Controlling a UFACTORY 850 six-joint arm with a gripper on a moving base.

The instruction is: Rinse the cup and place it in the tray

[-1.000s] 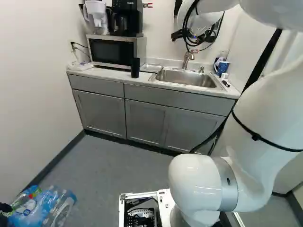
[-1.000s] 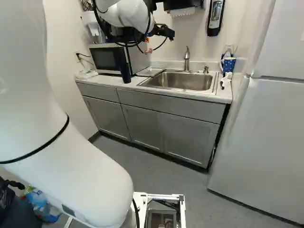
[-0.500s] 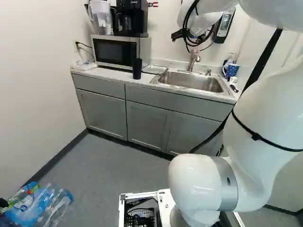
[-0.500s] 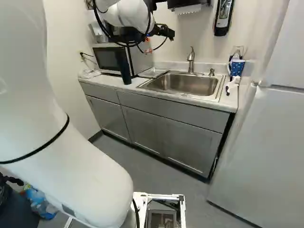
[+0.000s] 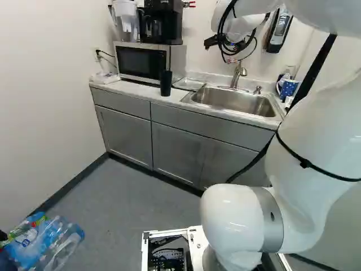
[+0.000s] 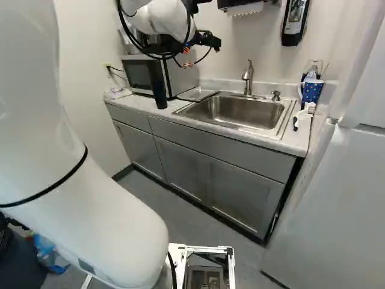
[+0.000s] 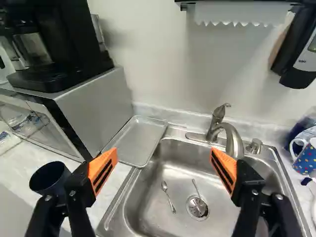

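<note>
The gripper [image 6: 187, 57] hangs high in front of the counter in the right base view. Seen from the wrist, the gripper [image 7: 163, 160] is spread wide, with nothing between its orange pads. A tall black cup [image 5: 166, 83] stands upright on the counter; in the wrist view the cup [image 7: 48, 176] appears just outside one finger, partly hidden by it. The shallow metal tray [image 7: 139, 137] lies flat between microwave and sink, ahead of the gripper. Beyond the other finger rises the faucet [image 7: 230, 136] over the steel sink [image 7: 173, 172].
Beside the tray stands the microwave [image 5: 141, 61], carrying a coffee machine [image 5: 161, 22]. Two spoons lie in the basin. Past the sink are a blue dotted mug [image 6: 312, 90] and a white brush-like item [image 6: 305, 113]. A fridge [image 6: 337, 198] stands right of the cabinets; bottles [image 5: 45, 240] lie on the floor.
The base has moved, turning slightly: the counter, sink and microwave have shifted rightward in both base views. The arm keeps its pose against its lowest joint. The cup stays put on the counter.
</note>
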